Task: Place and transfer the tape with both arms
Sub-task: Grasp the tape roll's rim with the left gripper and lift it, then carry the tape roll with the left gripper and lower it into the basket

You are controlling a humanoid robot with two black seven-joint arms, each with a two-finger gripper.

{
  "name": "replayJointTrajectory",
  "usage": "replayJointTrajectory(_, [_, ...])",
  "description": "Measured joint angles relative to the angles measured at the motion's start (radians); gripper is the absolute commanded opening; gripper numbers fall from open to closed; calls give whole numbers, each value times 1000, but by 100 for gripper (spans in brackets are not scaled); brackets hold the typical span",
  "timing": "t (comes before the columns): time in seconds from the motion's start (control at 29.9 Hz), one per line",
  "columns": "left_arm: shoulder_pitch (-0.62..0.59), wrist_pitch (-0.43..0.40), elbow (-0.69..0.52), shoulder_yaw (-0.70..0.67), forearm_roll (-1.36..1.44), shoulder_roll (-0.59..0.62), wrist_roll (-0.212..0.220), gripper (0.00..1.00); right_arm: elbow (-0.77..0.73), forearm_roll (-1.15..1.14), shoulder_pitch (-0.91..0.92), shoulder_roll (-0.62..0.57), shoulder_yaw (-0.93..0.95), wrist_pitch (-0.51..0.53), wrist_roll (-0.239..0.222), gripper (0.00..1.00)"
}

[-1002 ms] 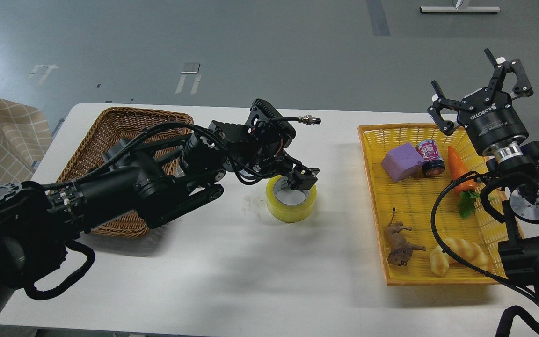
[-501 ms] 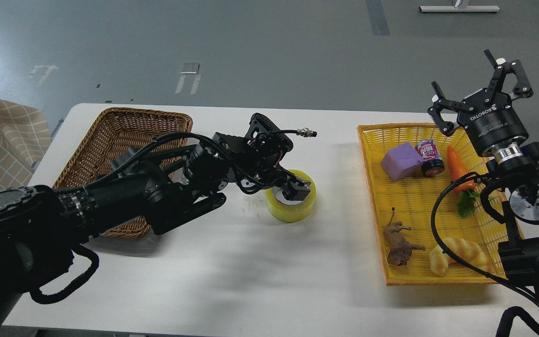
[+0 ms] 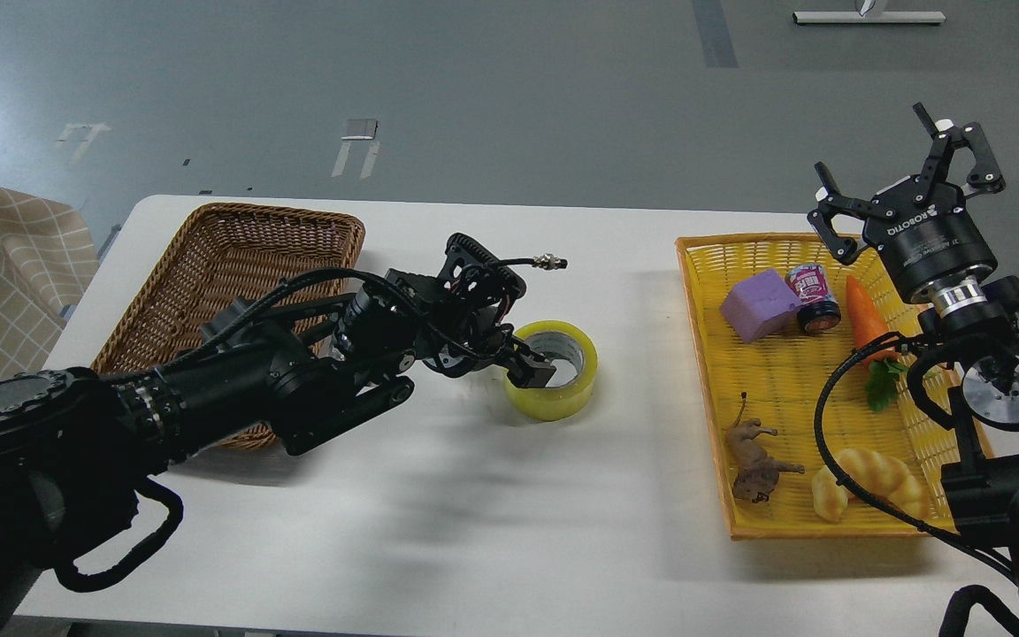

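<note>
The tape (image 3: 552, 370) lies flat mid-table, core axis upright, hole facing up. The left gripper (image 3: 534, 371) is at its left rim, one finger seemingly inside the core; grip unclear. By the right edge, the right gripper (image 3: 907, 177) is raised, fingers spread.

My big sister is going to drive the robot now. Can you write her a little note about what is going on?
Left gripper: low at the tape's near-left edge; too dark to tell whether its fingers are closed on the wall.
Right gripper: open, empty, raised above the far end of the yellow basket.
The tape sits flat on the white table, between the brown basket and the yellow one.
Done: the tape is out on the table.
Left: the transfer. Probably move it into the brown basket with the left arm.
</note>
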Motion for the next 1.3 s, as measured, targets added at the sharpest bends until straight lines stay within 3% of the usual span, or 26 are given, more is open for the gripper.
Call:
replayJointTrajectory(0.07, [6, 0, 1, 0, -2, 0, 0, 92, 0, 0, 0, 0, 0, 0, 0, 100])
replayJointTrajectory(0.17, [13, 0, 2, -1, -8, 0, -7, 65, 1, 0, 0, 0, 0, 0, 0, 100])
replayJointTrajectory(0.2, [14, 0, 3, -1, -14, 0, -9, 42, 1, 0, 0, 0, 0, 0, 0, 100])
replayJointTrajectory(0.27, [15, 0, 6, -1, -34, 0, -12, 18, 3, 0, 0, 0, 0, 0, 0, 100])
replayJointTrajectory(0.3, [15, 0, 8, -1, -43, 0, -11, 0, 3, 0, 0, 0, 0, 0, 0, 100])
replayJointTrajectory(0.74, [-11, 0, 10, 1, -51, 12, -19, 0, 3, 0, -2, 2, 0, 0, 9, 100])
replayJointTrajectory(0.97, [-84, 0, 2, 0, -60, 29, -34, 0, 7, 0, 1, 2, 0, 0, 9, 100])
replayJointTrajectory(1.3, [-208, 0, -6, -3, -120, 168, -38, 0, 11, 1, 2, 3, 0, 0, 9, 100])
